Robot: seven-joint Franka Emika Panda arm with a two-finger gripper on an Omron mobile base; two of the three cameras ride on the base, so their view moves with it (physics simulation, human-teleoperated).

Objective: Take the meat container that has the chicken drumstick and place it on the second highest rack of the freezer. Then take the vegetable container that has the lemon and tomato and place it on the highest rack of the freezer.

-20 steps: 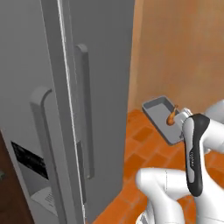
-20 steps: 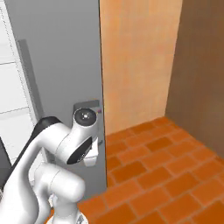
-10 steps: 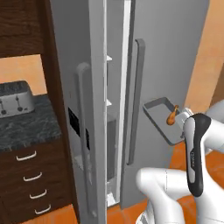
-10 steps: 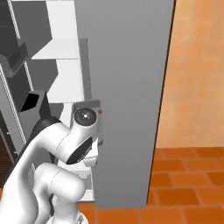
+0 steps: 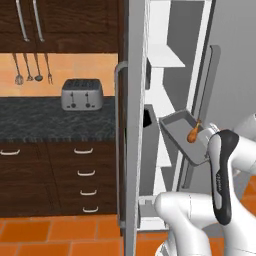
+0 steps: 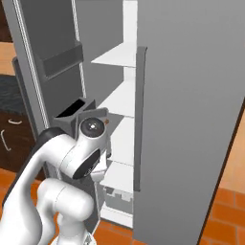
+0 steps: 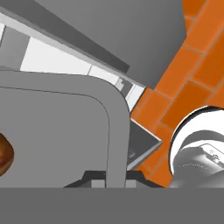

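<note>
The meat container (image 5: 181,134), a shallow grey tray, hangs tilted in front of the open freezer (image 5: 156,100). The orange-brown chicken drumstick (image 5: 193,133) lies near its middle, toward my gripper. In the hand view my gripper (image 7: 114,178) is shut on the tray's rim (image 7: 117,140), and the drumstick (image 7: 4,154) shows at the left edge. From the right, the tray (image 6: 74,111) sits mostly hidden behind my wrist, level with the middle white racks (image 6: 120,98). The vegetable container with the lemon and tomato is out of view.
The open freezer door (image 5: 133,125) stands edge-on just left of the tray. The closed right door (image 6: 191,119) is close on the other side. A toaster (image 5: 82,94) sits on the dark counter (image 5: 40,117) above drawers (image 5: 85,175). Orange tiles (image 5: 60,230) cover the floor.
The whole picture has swung as the base turned: the freezer's open white interior now faces me. The tray stays in my grip, now close to the shelves.
</note>
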